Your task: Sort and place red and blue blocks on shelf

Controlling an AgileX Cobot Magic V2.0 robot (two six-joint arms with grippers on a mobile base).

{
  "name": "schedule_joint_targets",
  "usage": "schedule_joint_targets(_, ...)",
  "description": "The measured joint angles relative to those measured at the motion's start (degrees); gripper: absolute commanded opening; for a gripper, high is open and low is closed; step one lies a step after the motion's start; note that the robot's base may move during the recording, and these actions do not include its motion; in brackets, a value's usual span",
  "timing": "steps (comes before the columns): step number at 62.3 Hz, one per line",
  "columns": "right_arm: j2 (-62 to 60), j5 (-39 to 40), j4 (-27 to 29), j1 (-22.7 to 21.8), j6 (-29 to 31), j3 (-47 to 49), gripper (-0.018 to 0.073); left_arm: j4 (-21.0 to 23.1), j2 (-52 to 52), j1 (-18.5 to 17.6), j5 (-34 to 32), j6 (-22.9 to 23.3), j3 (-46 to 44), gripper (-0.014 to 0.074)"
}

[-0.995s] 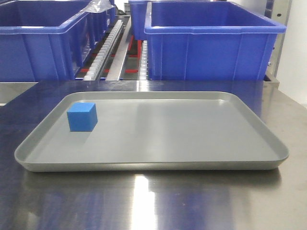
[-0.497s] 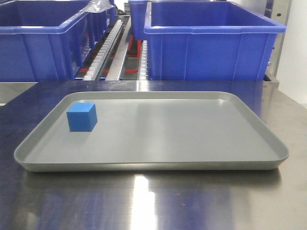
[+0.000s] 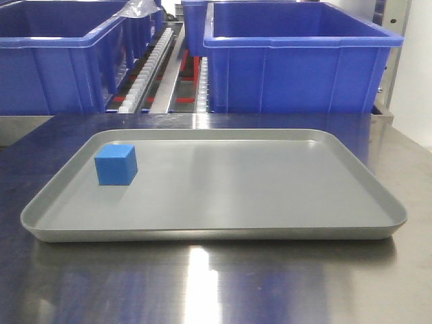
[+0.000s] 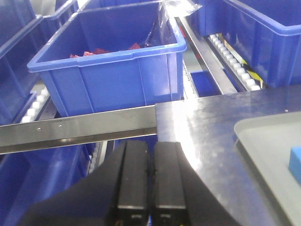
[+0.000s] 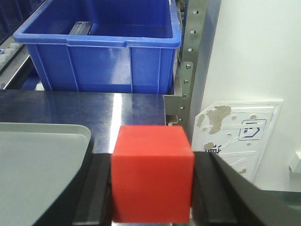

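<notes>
Red and squarely clamped, the red block (image 5: 153, 172) fills the lower middle of the right wrist view. The right gripper (image 5: 153, 193) pinches it on its two side faces, with the steel table (image 5: 94, 101) and a corner of the tray (image 5: 42, 155) behind it at the left. That firm side grip looks meant for carrying it up to the shelf (image 4: 75, 128).

The blue block (image 3: 116, 164) sits flat in the left part of the tray, near the left rim, and nothing touches it. The left gripper (image 4: 150, 181) has its fingers pressed together on nothing. It sits at the bottom centre of its view, facing the shelf rail and a blue tub (image 4: 113, 70) beyond. That empty grip suggests the right arm delivers red first.
</notes>
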State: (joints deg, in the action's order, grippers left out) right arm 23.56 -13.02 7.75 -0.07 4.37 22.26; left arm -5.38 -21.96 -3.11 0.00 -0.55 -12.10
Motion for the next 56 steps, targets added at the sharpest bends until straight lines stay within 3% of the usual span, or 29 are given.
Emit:
schedule_joint_targets(15,0.0,0.0,0.0,0.0,0.0,0.0,0.0278,13.54,-16.68,-0.23,0.0,0.0,-11.66,0.0125)
schedule_joint_targets(25,0.0,0.0,0.0,0.0,0.0,0.0,0.0278,15.22,-25.67,-2.2,4.07,0.0,-18.98,0.0125)
schedule_joint_targets(46,0.0,0.0,0.0,0.0,0.0,0.0,0.0278,15.71,-41.34,-14.5,15.37,0.0,-31.21,0.0125)
schedule_joint_targets(56,0.0,0.0,0.0,0.0,0.0,0.0,0.0278,19.8,-47.53,-18.02,22.01,0.0,-36.45,0.0125)
